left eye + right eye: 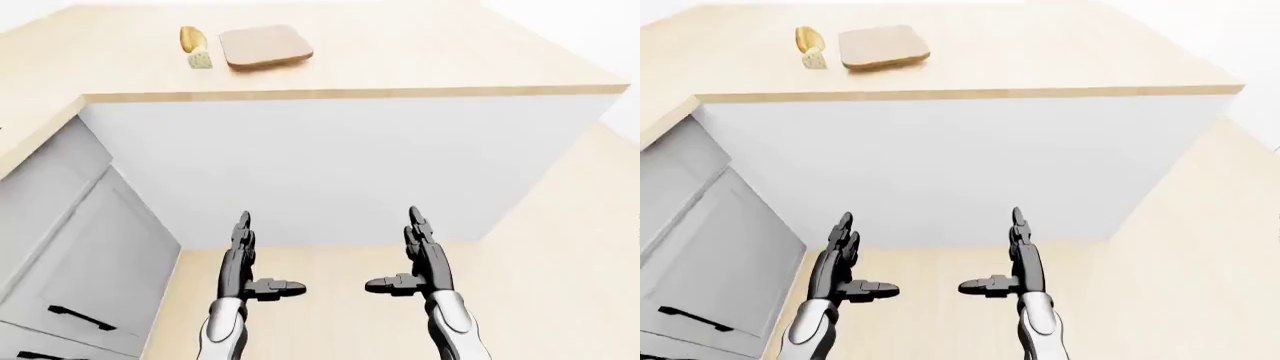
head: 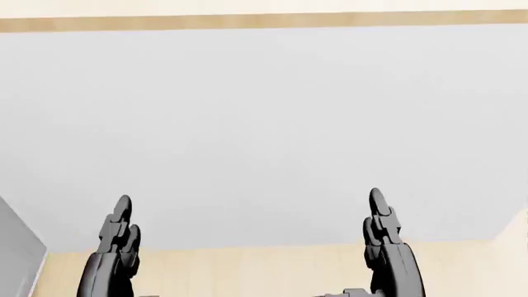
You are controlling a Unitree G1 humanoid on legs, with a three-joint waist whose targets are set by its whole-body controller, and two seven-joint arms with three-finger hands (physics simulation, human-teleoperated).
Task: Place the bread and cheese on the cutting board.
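Observation:
A brown wooden cutting board (image 1: 265,46) lies on the light wood counter (image 1: 420,52) near the top of the left-eye view. A golden bread roll (image 1: 192,37) lies just left of the board. A pale wedge of cheese (image 1: 200,60) sits below the bread, also left of the board. My left hand (image 1: 250,259) and right hand (image 1: 415,255) are open and empty, fingers pointing up, low in the view, well below the counter's edge and apart from all three things.
The counter's white side panel (image 1: 340,165) fills the middle of the views. Grey cabinet doors with black handles (image 1: 80,319) stand at the lower left. Light wood floor (image 1: 560,255) lies below and to the right.

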